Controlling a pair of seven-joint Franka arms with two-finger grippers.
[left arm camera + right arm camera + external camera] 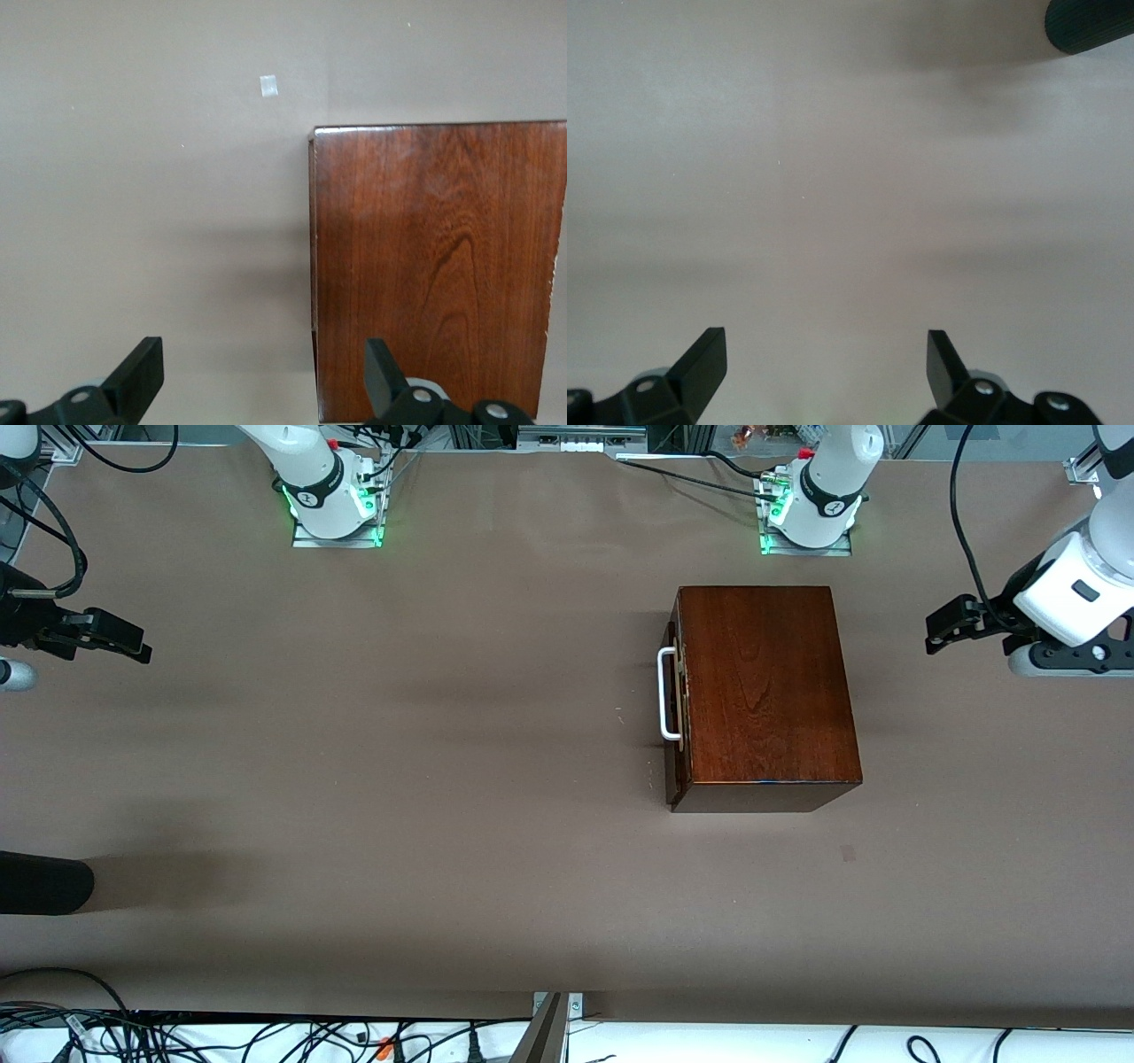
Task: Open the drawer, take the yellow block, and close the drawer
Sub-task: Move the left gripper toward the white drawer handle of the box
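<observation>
A brown paper-covered table is seen from a high camera facing 2 white robot arms, whose bases stand along the top edge. A glossy dark reddish-brown wooden box sits on the table toward the left arm's end, a little nearer to the camera than the left arm's base. Its long axis runs from the robots' edge of the table toward the camera. The drawer is shut, flush with the box. Its dark front faces the right arm's end of the table, and its white U-shaped bar handle sticks out from that face, with the bar lying parallel to the box's long axis. The yellow block cannot be seen anywhere.

The left gripper hangs in the air at the left arm's end of the table, just off the closed end of the box. Its 2 black fingers are spread wide and hold nothing; its wrist view looks down on the box top and bare table.

The right gripper hangs over bare table at the right arm's end, well apart from the box. Its fingers are also spread wide and empty.

A small pale square mark lies on the table, nearer to the camera than the box. A rounded black object pokes in at the table's right-arm end.
</observation>
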